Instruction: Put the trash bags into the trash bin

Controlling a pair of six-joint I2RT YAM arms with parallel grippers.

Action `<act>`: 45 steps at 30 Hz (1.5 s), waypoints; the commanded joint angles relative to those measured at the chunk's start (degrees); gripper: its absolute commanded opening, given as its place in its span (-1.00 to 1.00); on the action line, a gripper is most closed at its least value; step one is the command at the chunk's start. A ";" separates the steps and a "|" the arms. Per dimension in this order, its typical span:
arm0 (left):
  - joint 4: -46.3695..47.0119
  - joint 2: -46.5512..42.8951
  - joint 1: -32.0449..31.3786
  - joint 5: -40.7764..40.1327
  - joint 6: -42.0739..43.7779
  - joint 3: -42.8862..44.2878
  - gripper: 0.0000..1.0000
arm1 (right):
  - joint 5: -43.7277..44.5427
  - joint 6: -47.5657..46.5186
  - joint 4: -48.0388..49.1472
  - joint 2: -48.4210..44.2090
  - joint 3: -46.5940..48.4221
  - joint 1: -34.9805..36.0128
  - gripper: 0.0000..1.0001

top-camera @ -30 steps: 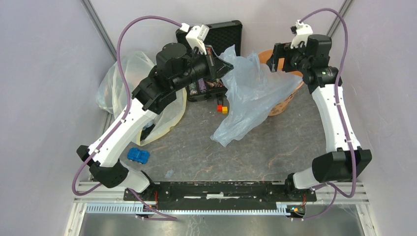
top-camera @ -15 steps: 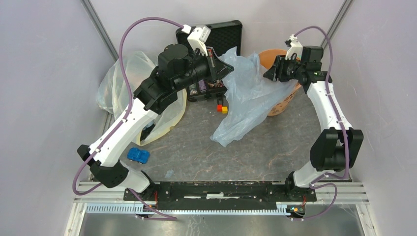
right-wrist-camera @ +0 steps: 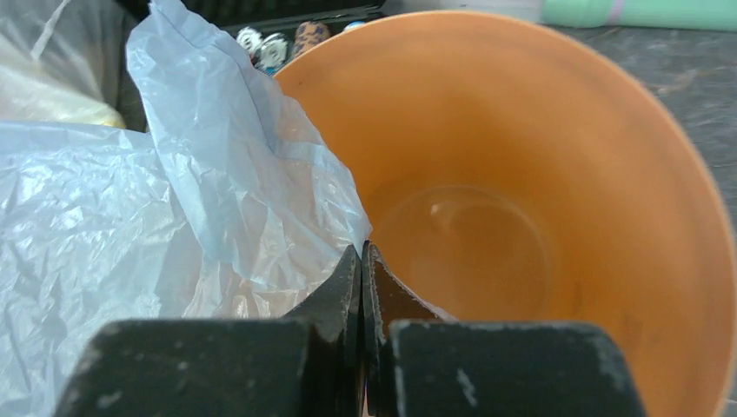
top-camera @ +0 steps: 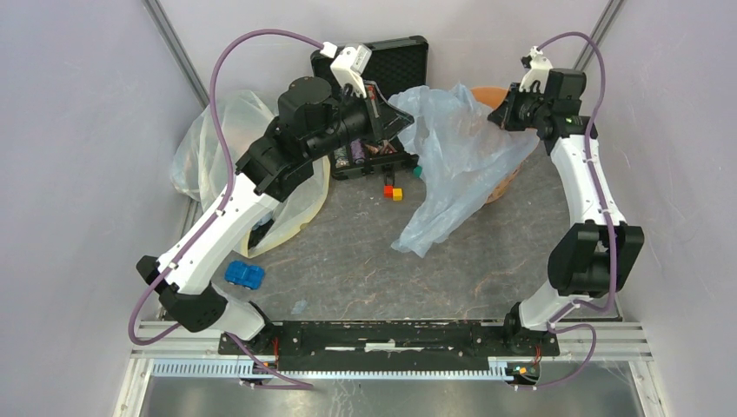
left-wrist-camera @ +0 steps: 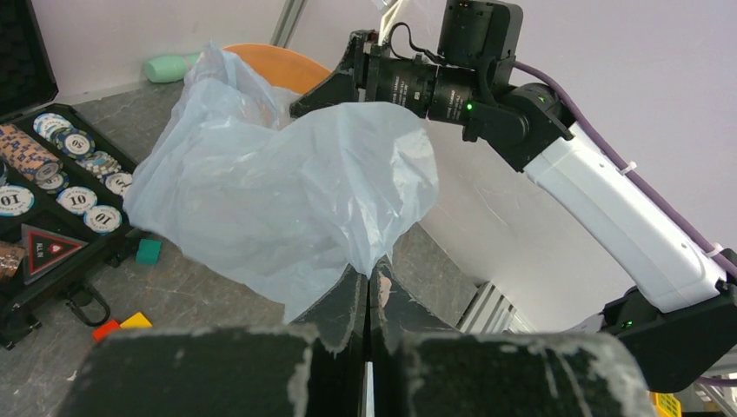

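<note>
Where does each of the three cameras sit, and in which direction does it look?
Top external: fixed above and behind the bases, looking down at the table; both arms show, the blue bag stretched between them.
Left wrist: on the left arm, looking along its shut jaws to the bag, the black case and the right arm.
Right wrist: on the right arm, looking past its shut jaws into the orange bin.
Both wrist views share the bag and the bin.

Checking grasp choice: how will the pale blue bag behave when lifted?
Probably floppy: the pale blue bag sags between left pincer and right pincer, tail hanging. Likely very light: thin, see-through. May snag on the bucket rim.
</note>
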 commanded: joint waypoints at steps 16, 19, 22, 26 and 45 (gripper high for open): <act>10.98 7.04 2.35 4.97 0.00 -3.34 -0.96 | 30.91 -10.88 -2.67 11.70 0.62 7.90 -1.00; 11.63 9.18 3.91 7.19 -1.34 -3.34 -0.96 | 32.07 -11.77 -3.60 13.64 0.88 8.87 -1.00; 12.36 11.39 5.15 9.60 -2.65 -2.94 -0.96 | 32.41 -12.38 -5.25 15.40 1.85 9.42 -1.00; 12.68 13.66 6.29 12.47 -3.46 -2.29 -0.96 | 32.35 -12.45 -7.40 15.49 4.72 9.38 -0.97; 10.21 17.44 9.70 17.69 -5.85 4.01 -0.96 | 35.97 -11.30 -14.61 3.17 16.56 2.36 0.79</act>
